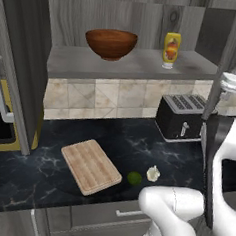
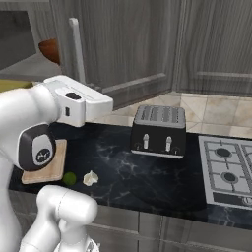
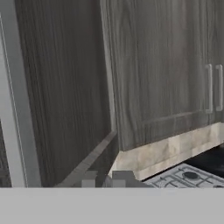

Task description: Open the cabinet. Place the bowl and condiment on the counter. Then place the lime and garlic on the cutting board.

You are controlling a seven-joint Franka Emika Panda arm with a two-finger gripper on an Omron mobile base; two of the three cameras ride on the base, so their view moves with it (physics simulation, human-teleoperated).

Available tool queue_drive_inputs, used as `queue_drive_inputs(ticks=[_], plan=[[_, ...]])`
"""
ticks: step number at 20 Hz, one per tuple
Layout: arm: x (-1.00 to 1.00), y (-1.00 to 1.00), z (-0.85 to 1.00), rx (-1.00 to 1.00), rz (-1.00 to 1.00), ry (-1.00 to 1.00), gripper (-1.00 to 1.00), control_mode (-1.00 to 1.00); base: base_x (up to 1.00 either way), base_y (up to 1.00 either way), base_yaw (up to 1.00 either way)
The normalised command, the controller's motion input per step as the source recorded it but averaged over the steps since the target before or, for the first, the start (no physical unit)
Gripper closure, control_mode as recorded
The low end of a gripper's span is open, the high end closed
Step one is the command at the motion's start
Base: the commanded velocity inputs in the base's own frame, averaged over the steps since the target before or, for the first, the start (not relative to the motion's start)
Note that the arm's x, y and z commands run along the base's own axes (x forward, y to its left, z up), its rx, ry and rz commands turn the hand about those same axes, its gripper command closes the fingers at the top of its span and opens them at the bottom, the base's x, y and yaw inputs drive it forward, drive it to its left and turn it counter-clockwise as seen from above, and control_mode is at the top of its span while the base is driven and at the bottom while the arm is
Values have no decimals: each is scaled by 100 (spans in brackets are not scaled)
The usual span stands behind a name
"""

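Observation:
The cabinet [image 1: 78, 11] stands open, its doors swung out to either side. On its shelf rest the reddish-brown bowl [image 1: 111, 43] and, to the right, the yellow condiment bottle [image 1: 171, 49]. Below, on the black counter [image 1: 138, 141], lies the tan cutting board [image 1: 91, 166]. The lime [image 1: 134, 178] and the garlic [image 1: 153, 173] sit just right of the board, both on the counter. My gripper [image 3: 103, 180] is up beside the opened right door [image 2: 133, 44], near its silver handle [image 2: 75, 49]. Its fingertips are close together with nothing between them.
A black toaster [image 1: 182, 117] stands on the counter under the shelf's right end. A stove [image 2: 229, 170] lies further right. The left door [image 1: 19, 62] and its handle [image 1: 1, 96] jut out over the counter's left part. Grey drawers [image 1: 107, 219] run below the front edge.

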Motion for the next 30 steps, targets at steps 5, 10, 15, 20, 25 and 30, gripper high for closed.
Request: queue_drive_inputs(ticks=[5, 10, 15, 20, 25, 30], plan=[[-22, -99, 0, 6, -1, 11, 100, -100, 0, 0, 0], [-22, -37, -1, 2, 7, 8, -100, -100, 0, 0, 0], [-92, 71, -29, 0, 43, 8, -100, -100, 0, 0, 0], [-92, 90, -3, -2, 50, 25, -100, -100, 0, 0, 0], [-73, 95, 29, -13, 27, 28, -100, -100, 0, 0, 0], [-7, 97, 65, -30, 7, 18, -100, -100, 0, 0, 0]])
